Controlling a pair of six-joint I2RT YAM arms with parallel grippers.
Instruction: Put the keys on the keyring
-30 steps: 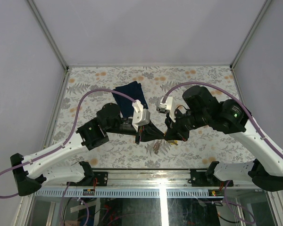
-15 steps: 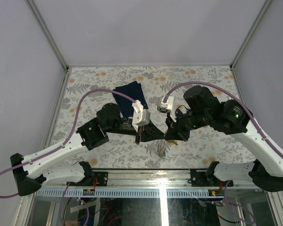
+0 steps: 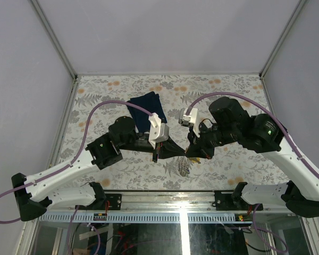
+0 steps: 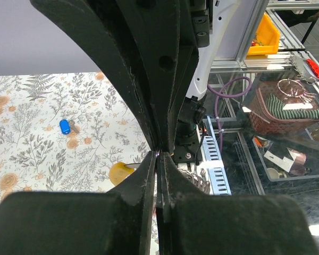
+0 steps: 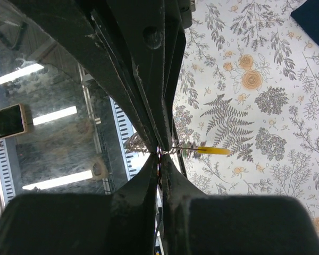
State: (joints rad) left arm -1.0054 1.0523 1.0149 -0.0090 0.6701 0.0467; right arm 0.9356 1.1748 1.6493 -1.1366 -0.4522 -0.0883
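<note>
Nearest the arm bases, the keys [image 3: 184,167] show as a small bunch just below where the two arms meet, raised off the tabletop [image 3: 228,85], its long axis running from the fingertips toward the near edge. Just beyond, the right fingers [image 5: 141,186] are pressed together on what looks like the thin wire of the keyring [image 5: 137,143]. A yellow-tagged key [image 5: 212,151] sticks out sideways across them, its tag end pointing away over the floral surface. The left fingers [image 4: 138,180] are also closed tight, tip to tip with the right ones, but we cannot tell whether any wire sits in their seam. We judge the ring light, stiff yet springy, and slippery, so it is best pinched flat on the wire away from its split. The keys are easier taken by their broad plastic tags. A blue key [image 4: 65,126] lies apart on the tabletop, and farthest back sits the navy cloth [image 3: 143,106].
</note>
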